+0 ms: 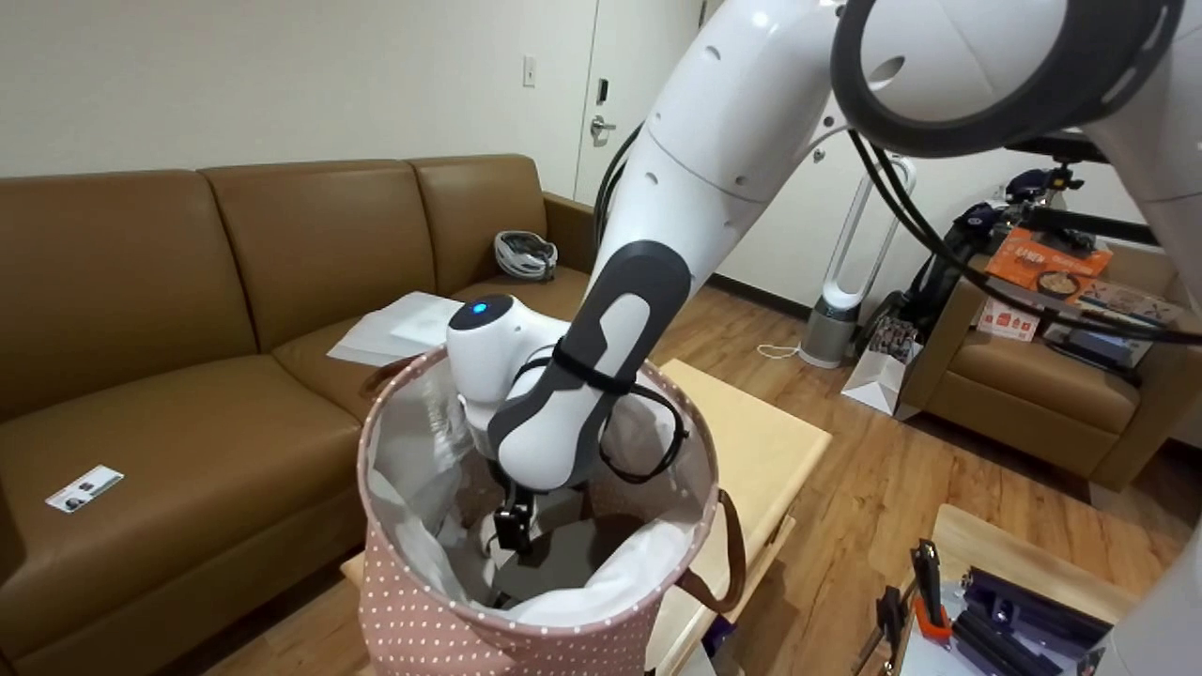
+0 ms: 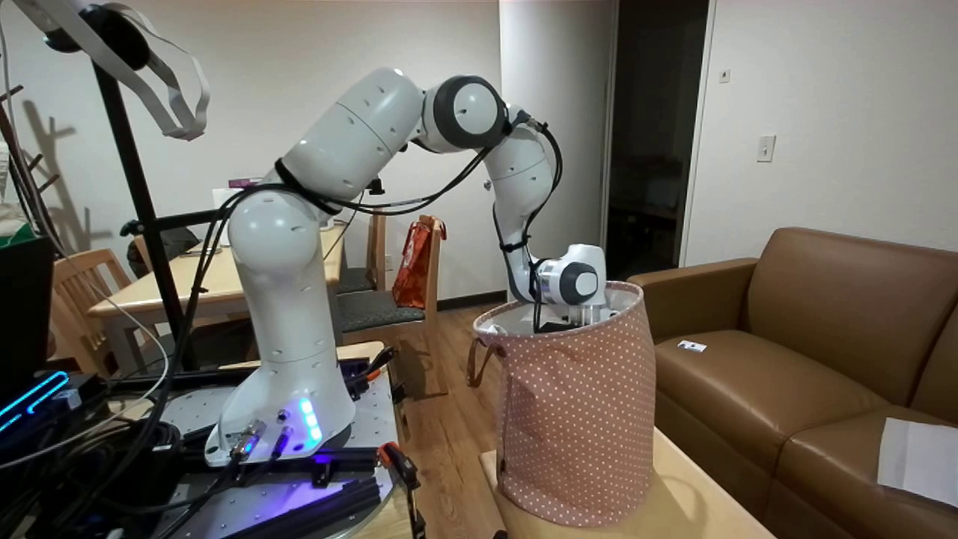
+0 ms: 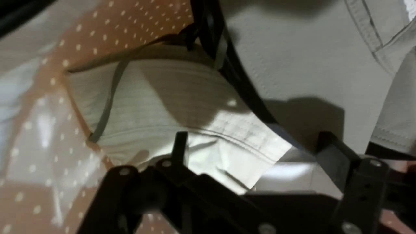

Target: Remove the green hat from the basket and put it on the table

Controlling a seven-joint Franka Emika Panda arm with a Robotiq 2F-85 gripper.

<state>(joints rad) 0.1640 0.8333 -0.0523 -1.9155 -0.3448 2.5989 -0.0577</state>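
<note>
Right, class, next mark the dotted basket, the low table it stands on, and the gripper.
Dotted basket (image 2: 576, 419): in an exterior view, on its outer wall.
Low table (image 1: 756, 432): in an exterior view, on its bare wooden top.
Gripper (image 3: 253, 143): in the wrist view, midway between its spread fingertips.

Arm (image 2: 378, 116) is bent down into the pink dotted basket (image 2: 576, 419), its end out of sight inside. Basket stands on the pale wood table (image 2: 685, 486). Brown sofa (image 2: 756, 393) close by carries a small white card (image 2: 692, 346).

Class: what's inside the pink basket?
The basket holds the green hat and beige stitched cloth, with the open end effector inside. What lies beneath hat and cloth is covered.
</note>
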